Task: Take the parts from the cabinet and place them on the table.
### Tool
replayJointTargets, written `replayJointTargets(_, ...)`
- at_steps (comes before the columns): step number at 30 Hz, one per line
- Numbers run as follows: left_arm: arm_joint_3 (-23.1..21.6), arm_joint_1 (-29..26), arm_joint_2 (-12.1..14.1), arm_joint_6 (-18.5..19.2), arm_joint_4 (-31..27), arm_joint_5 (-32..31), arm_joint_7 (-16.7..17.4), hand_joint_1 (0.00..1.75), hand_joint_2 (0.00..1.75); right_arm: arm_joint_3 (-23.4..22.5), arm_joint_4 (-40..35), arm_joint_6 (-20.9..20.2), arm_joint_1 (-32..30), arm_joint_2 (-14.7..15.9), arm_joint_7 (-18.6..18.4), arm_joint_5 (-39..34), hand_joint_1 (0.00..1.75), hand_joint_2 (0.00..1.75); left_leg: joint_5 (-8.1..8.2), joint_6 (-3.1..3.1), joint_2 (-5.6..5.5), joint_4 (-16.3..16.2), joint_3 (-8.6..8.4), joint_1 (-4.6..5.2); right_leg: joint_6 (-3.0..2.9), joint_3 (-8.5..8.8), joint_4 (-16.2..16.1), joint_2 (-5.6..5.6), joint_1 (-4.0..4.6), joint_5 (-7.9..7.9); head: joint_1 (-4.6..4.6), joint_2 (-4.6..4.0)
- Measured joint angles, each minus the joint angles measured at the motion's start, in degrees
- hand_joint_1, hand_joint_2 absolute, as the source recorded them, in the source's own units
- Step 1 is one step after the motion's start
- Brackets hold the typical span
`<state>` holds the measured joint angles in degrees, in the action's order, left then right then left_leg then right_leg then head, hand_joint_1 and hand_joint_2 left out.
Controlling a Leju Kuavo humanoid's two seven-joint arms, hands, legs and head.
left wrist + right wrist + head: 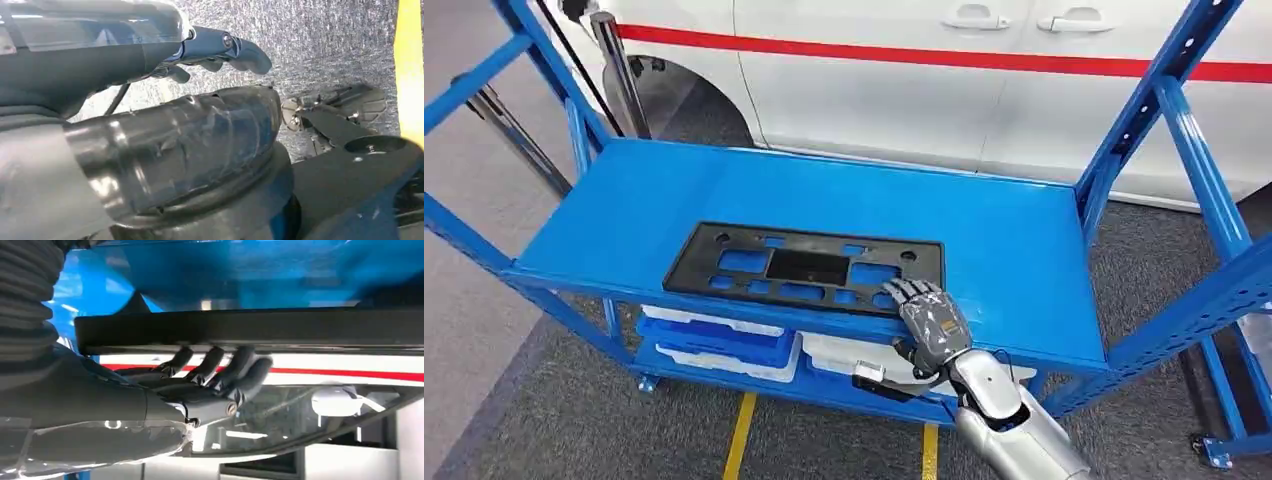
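1. A black plastic panel (pixel 804 268) lies flat on the blue shelf (pixel 1024 250).
2. The right robot hand (pixel 931 313) rests open-fingered on the panel's near right corner.
3. The left robot hand (pixel 220 50) hangs over grey floor, fingers curled, empty.
4. A white car (pixel 904 70) stands behind; white bins (pixel 724 340) sit below.

You're facing a blue metal shelf rack (pixel 1044 240), a flat black slotted panel (pixel 804 267) lying on its top shelf near the front edge, blue and white trays (pixel 724 340) on the lower shelf.
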<state>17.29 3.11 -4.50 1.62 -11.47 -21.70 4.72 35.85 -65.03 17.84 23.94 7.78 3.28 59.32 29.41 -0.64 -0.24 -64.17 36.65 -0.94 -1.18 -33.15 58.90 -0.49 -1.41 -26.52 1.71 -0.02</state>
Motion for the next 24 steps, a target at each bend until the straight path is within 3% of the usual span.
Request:
replayJointTargets(2,0.02,-0.06,-0.02,0.11,0.00,-0.09,0.00,0.00,0.00,0.02,0.09,-0.07,0.22,-0.07,0.18,-0.09,1.41,1.75,4.41,-0.38,0.04,-9.64,4.19,-0.11,-0.12,-0.40,0.02,-0.30,0.20,0.10,0.02,0.00)
replayJointTargets(3,0.02,-0.22,-0.02,0.31,0.00,-0.15,-0.11,0.00,0.00,0.02,0.17,-0.31,0.29,-0.07,0.28,-0.28,1.41,1.75,4.87,-0.45,0.04,-12.20,5.14,-0.14,-0.09,-0.47,0.03,-0.33,0.25,0.16,0.00,0.00)
replayJointTargets(4,0.02,-0.42,-0.02,0.41,0.00,-0.22,-0.22,0.00,0.00,0.04,0.22,-0.42,0.54,-0.11,0.24,-0.52,1.40,1.75,3.84,-0.47,0.04,-11.49,4.53,-0.17,-0.01,-0.47,0.03,-0.31,0.24,0.22,0.02,0.00)
replayJointTargets(5,0.04,-0.51,-0.02,0.48,0.00,-0.24,-0.40,0.00,0.00,0.02,0.37,-0.59,1.14,-0.13,0.04,-0.72,1.38,1.75,2.08,-0.44,0.04,-8.34,2.69,-0.20,0.08,-0.48,0.10,-0.23,0.14,0.28,0.00,0.02)
replayJointTargets(7,0.04,-0.46,-0.02,0.63,0.00,-0.33,-0.79,0.00,0.00,0.02,0.50,-0.83,1.92,-0.11,0.04,-1.01,1.40,1.75,-1.92,-0.25,0.07,1.97,-3.12,-0.32,0.41,-0.48,0.28,-0.12,-0.02,0.41,0.00,0.00)
replayJointTargets(8,0.07,-0.37,-0.02,0.72,0.00,-0.44,-1.16,0.00,0.00,0.00,0.50,-0.85,2.34,-0.07,0.02,-1.14,1.34,1.75,-1.79,-0.08,0.04,5.72,-4.78,-0.33,0.82,-0.59,0.45,-0.10,0.19,0.40,0.02,0.02)
replayJointTargets(12,0.24,-0.52,0.00,1.14,0.00,-0.59,-2.58,0.00,0.00,-0.11,0.61,-0.88,3.04,-0.02,-0.13,-1.38,1.36,1.75,-2.41,1.48,-0.02,5.72,-4.77,0.37,2.45,-0.51,-0.12,0.24,0.31,0.99,0.13,0.00)
replayJointTargets(13,0.28,-0.52,-0.02,1.29,0.00,-0.59,-3.06,0.00,0.00,-0.24,0.61,-0.88,3.12,0.04,-0.13,-1.44,1.36,1.75,-2.97,2.20,0.16,6.41,-5.00,-0.13,2.81,-0.68,0.24,0.36,0.11,0.67,0.20,0.00)
replayJointTargets(15,0.31,-0.52,0.00,1.88,0.00,-0.61,-4.19,0.00,0.00,-0.35,0.61,-0.88,3.16,0.37,-0.13,-1.57,1.38,1.75,-3.13,2.82,0.46,6.59,-4.96,-0.08,2.92,-2.76,4.92,0.39,0.13,-2.75,0.20,0.02)
replayJointTargets(16,0.33,-0.52,0.00,2.06,0.00,-0.64,-4.53,0.00,1.75,-0.35,0.63,-0.88,3.08,0.44,-0.13,-1.58,1.38,1.75,-3.10,2.93,0.57,6.58,-4.91,0.00,3.06,-5.03,9.68,0.44,0.17,-5.17,0.22,0.02)
replayJointTargets(17,0.33,-0.53,-0.02,2.16,0.00,-0.66,-4.68,0.00,1.75,-0.37,0.66,-0.88,2.98,0.55,-0.13,-1.58,1.41,1.75,-3.05,3.01,0.69,6.57,-4.88,0.14,3.18,-7.38,14.50,0.45,0.17,-7.06,0.17,0.00)
replayJointTargets(18,0.33,-0.54,-0.02,2.19,0.00,-0.68,-4.81,0.00,1.75,-0.37,0.66,-0.88,2.95,0.57,-0.13,-1.58,1.38,1.75,-3.00,3.09,0.74,6.53,-4.89,0.26,3.18,-9.08,17.78,0.44,0.16,-7.65,0.20,0.02)
replayJointTargets(19,0.35,-0.61,-0.02,2.32,0.00,-0.66,-4.99,0.00,1.75,-0.37,0.66,-0.88,2.91,0.59,-0.13,-1.60,1.38,1.75,-2.92,3.16,0.77,6.52,-4.99,0.33,3.11,-9.22,17.75,0.44,0.17,-6.78,0.17,0.00)
replayJointTargets(20,0.37,-0.62,-0.02,2.54,0.00,-0.70,-5.23,0.00,1.75,-0.37,0.66,-0.90,2.92,0.61,-0.09,-1.62,1.41,1.75,-2.83,3.13,0.77,6.51,-5.13,0.35,2.95,-8.04,15.31,0.44,0.17,-4.82,0.20,0.02)
replayJointTargets(22,0.39,-0.57,-0.02,2.84,0.00,-0.77,-5.42,0.00,1.75,-0.37,0.64,-0.88,3.01,0.70,0.00,-1.66,1.41,1.75,-2.48,2.86,0.71,6.37,-5.54,0.39,2.30,-2.79,4.64,0.44,0.25,0.64,0.20,0.02)
replayJointTargets(23,0.39,-0.58,-0.02,2.86,0.00,-0.79,-5.42,0.00,1.75,-0.37,0.64,-0.90,3.06,0.72,0.04,-1.64,1.41,1.75,-2.34,2.69,0.73,6.30,-5.55,0.34,1.89,-1.24,1.00,0.43,0.39,1.09,0.22,0.00)
replayJointTargets(24,0.39,-0.50,-0.04,2.86,0.00,-0.79,-5.42,0.00,1.75,-0.37,0.59,-0.90,3.13,0.72,0.09,-1.66,1.45,1.75,-2.03,2.26,0.66,5.89,-5.37,0.76,1.81,-0.85,0.26,0.36,0.82,0.67,0.15,0.00)
